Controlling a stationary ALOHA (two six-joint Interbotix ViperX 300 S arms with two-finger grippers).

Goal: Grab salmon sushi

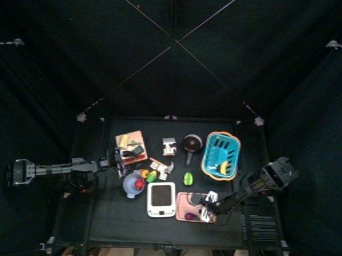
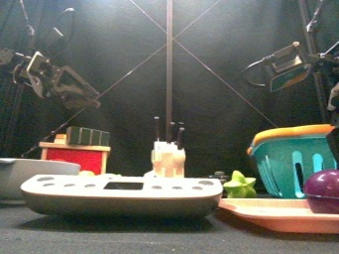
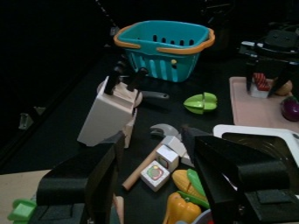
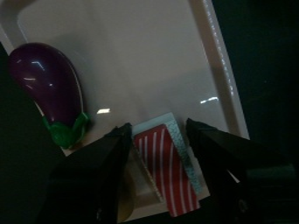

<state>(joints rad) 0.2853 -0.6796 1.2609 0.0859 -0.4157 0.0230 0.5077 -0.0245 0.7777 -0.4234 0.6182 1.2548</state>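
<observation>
The salmon sushi [image 4: 173, 162], orange-red with white stripes, lies on the pink tray [image 4: 140, 52] near one corner. My right gripper [image 4: 163, 171] is open just above it, with one jaw on each side of the sushi. In the top view the right gripper [image 1: 211, 203] hangs over the tray [image 1: 187, 211] at the table's front right. My left gripper [image 3: 163, 188] is open and empty, and rests at the table's left side [image 1: 88, 181].
A purple eggplant [image 4: 47, 83] lies on the tray beside the sushi. A white scale [image 1: 160, 198] stands left of the tray. A teal basket [image 1: 221, 157], a knife block [image 3: 111, 109], a green star fruit and several small toy foods [image 3: 158, 171] fill the middle.
</observation>
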